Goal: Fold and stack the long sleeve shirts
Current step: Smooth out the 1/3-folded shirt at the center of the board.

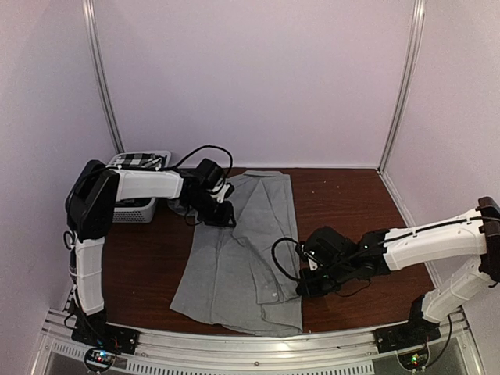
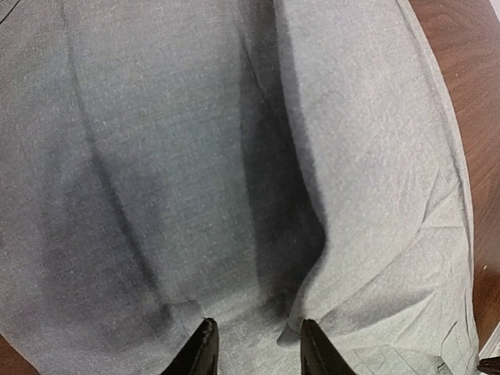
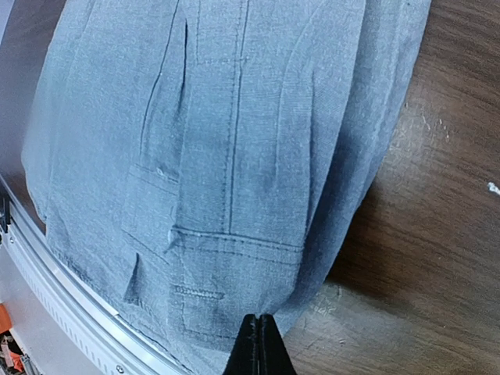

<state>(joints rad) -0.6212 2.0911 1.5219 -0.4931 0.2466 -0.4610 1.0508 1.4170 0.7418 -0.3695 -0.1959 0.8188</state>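
The light grey shirt (image 1: 234, 258) lies spread lengthwise on the brown table, partly folded, with its cuff and placket seams in the right wrist view (image 3: 226, 156). My left gripper (image 1: 221, 217) sits over the shirt's far left edge. Its jaws stand open, and its fingertips (image 2: 205, 344) rest on creased grey cloth (image 2: 195, 156). My right gripper (image 1: 306, 285) is at the shirt's right edge near the front. It is shut (image 3: 259, 344) on that grey edge, which is raised a little off the wood. The black-and-white checked shirt (image 1: 137, 161) lies in the basket.
The white slatted basket (image 1: 137, 209) stands at the far left by the left arm's elbow. Bare brown tabletop (image 1: 344, 203) lies right of the shirt. A metal rail (image 1: 250, 344) runs along the front edge, close to the shirt's hem (image 3: 47, 289).
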